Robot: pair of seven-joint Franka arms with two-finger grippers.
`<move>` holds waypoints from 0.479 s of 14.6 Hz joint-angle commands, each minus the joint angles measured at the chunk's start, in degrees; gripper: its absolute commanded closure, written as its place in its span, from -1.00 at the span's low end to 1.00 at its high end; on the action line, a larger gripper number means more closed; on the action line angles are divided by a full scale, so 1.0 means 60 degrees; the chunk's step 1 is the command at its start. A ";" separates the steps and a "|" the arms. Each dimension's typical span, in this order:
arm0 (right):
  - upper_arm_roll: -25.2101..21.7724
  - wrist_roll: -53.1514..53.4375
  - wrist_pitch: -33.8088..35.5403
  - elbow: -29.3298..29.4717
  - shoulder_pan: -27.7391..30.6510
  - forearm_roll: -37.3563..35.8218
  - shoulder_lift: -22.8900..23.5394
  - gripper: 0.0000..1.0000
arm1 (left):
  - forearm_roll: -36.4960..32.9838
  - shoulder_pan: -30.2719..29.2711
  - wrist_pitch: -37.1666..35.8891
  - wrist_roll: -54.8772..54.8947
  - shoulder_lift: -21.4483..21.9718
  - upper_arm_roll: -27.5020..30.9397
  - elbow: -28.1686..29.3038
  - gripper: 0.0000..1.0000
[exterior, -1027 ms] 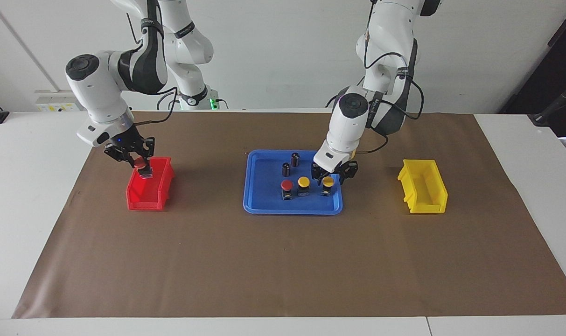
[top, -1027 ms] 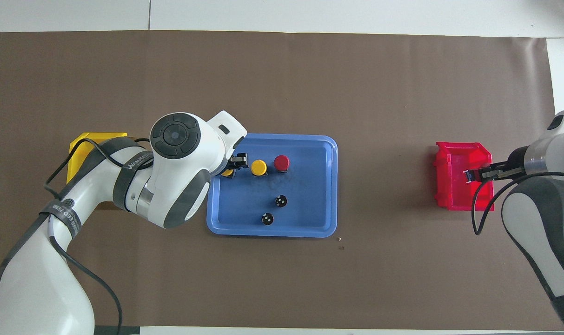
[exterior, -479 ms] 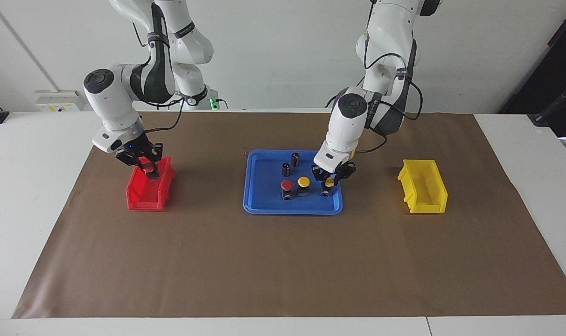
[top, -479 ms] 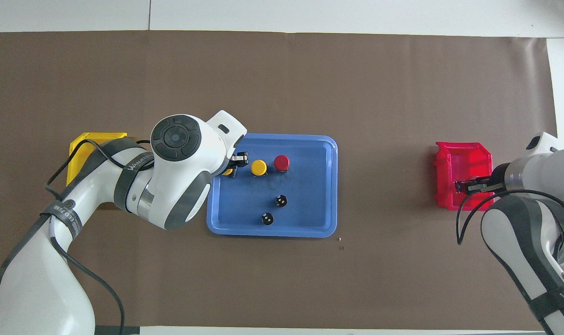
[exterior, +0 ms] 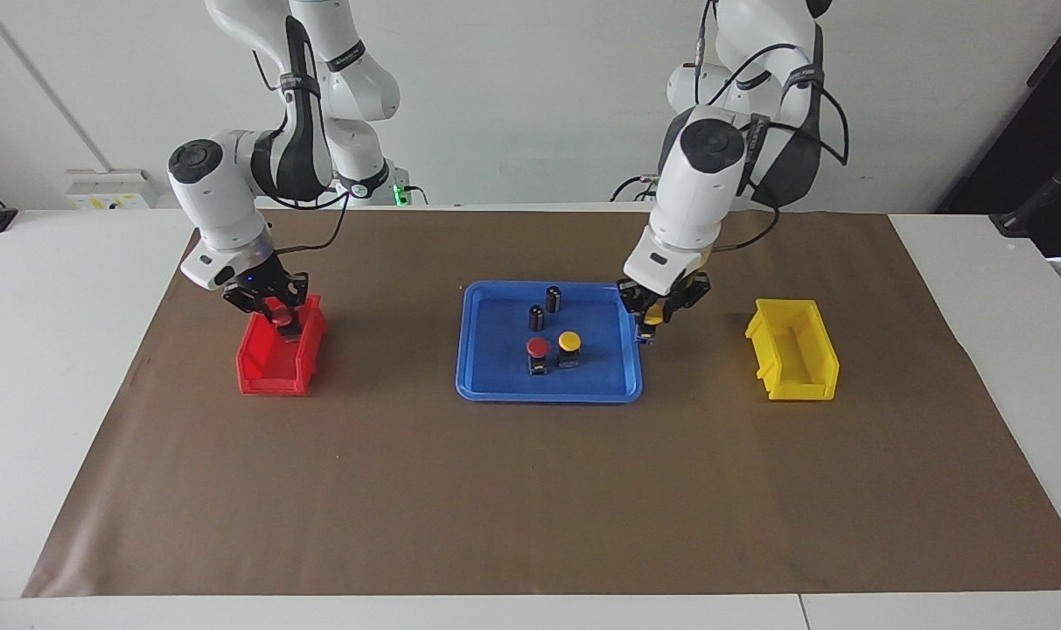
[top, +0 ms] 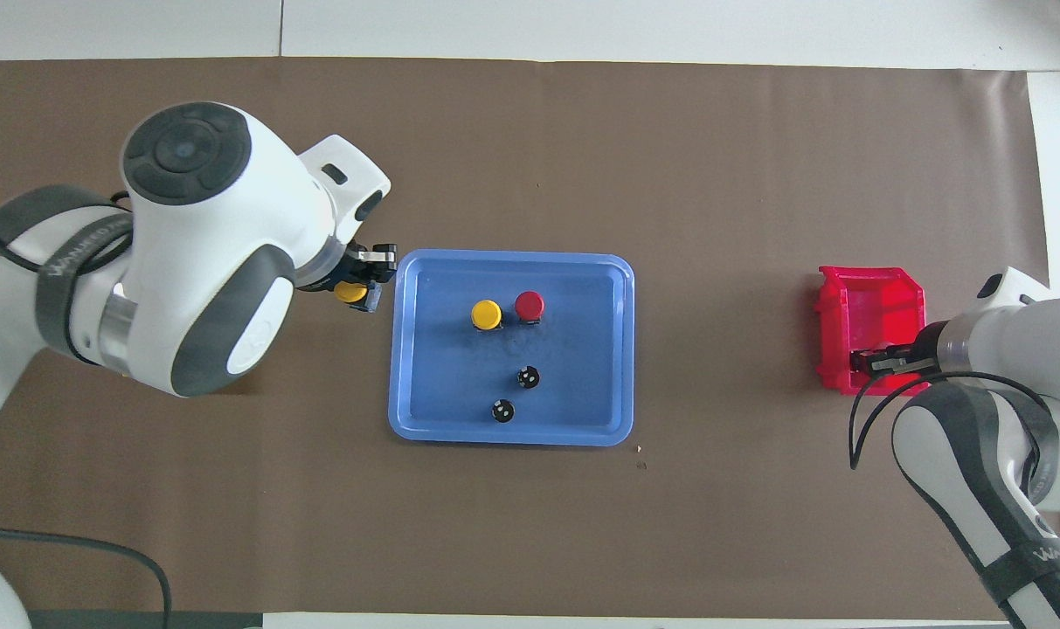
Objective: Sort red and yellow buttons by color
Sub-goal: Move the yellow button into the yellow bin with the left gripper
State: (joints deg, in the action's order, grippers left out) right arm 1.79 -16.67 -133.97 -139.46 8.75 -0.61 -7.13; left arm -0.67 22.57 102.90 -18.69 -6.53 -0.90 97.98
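While each end effector grips a button.

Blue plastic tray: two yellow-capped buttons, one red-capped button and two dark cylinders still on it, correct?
Not quite. The blue plastic tray holds only one yellow-capped button, beside the red-capped button and the two dark cylinders. The facing view shows the second yellow-capped button in the left end effector, lifted over the tray's edge.

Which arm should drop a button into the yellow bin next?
Left. Its gripper already holds a yellow button near the yellow bin; the right gripper is busy over the red bin.
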 commanded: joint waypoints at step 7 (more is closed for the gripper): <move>0.0083 -0.0268 0.0222 0.0302 0.0153 0.0146 -0.0116 -0.13 | -0.0122 -0.3234 0.1244 0.4300 0.1424 -0.0026 0.2356 0.97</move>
State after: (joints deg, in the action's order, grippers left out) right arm 1.79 -16.68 -133.99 -139.14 8.75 -0.61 -7.19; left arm -0.69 4.03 104.74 5.83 -2.25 -0.29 104.49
